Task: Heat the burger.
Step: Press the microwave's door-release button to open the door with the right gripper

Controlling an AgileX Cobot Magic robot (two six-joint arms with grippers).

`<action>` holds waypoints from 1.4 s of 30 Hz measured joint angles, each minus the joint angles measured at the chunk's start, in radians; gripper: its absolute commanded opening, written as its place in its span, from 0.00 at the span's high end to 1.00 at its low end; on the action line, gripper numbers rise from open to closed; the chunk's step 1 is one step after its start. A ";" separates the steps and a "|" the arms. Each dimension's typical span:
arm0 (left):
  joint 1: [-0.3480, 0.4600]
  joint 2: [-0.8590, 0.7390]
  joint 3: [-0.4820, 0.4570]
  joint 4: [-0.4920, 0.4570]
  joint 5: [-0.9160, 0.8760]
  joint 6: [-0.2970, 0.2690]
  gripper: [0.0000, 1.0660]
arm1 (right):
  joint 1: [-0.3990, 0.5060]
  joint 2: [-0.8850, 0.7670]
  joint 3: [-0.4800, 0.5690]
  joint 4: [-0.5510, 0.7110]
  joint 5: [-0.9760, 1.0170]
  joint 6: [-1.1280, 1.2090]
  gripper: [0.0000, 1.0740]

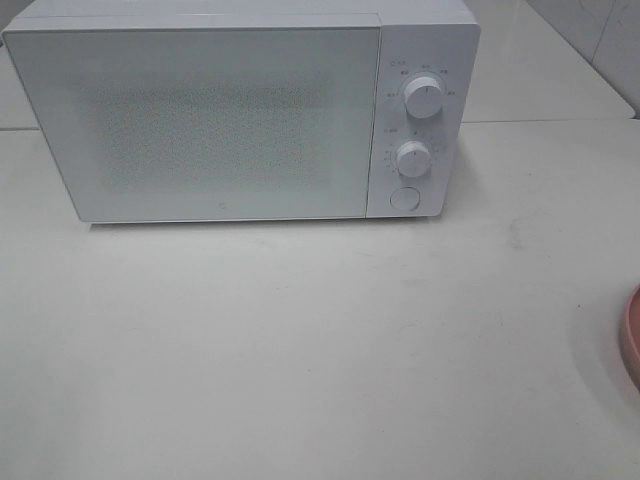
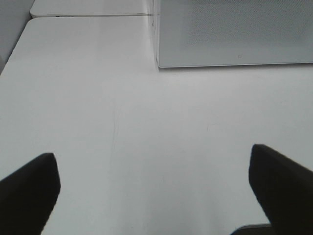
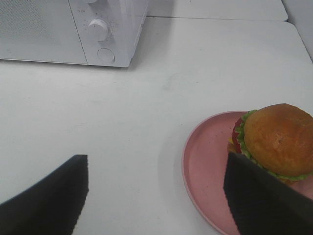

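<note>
The burger point(image 3: 275, 139), with a golden-brown bun, green lettuce and red tomato, sits on a pink plate point(image 3: 208, 161). In the exterior high view only the plate's rim point(image 1: 631, 340) shows at the right edge; the burger is out of that view. My right gripper point(image 3: 155, 188) is open above the table, one finger point(image 3: 259, 200) overlapping the plate's near side beside the burger, holding nothing. My left gripper point(image 2: 154, 183) is open over bare table, short of the microwave point(image 2: 234, 32). Neither gripper shows in the exterior high view. The white microwave point(image 1: 210, 120) has its door shut.
The microwave's control panel carries two white knobs point(image 1: 423, 97) point(image 1: 412, 158) and a round button point(image 1: 404, 198). A white table point(image 1: 300, 340) spreads in front of it. A seam point(image 1: 540, 122) separates another tabletop behind.
</note>
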 measured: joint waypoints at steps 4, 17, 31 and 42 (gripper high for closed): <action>0.000 0.000 0.000 0.000 0.000 0.000 0.08 | 0.000 0.000 0.000 0.000 0.000 0.000 0.30; 0.000 0.000 0.000 0.000 0.000 0.000 0.08 | 0.000 0.000 0.000 0.000 0.000 0.000 0.30; 0.000 0.000 0.000 0.000 0.000 0.000 0.08 | 0.000 0.215 -0.031 0.000 -0.115 0.011 0.30; 0.000 0.000 0.000 0.000 0.000 0.000 0.08 | 0.000 0.390 -0.031 0.000 -0.272 0.015 0.30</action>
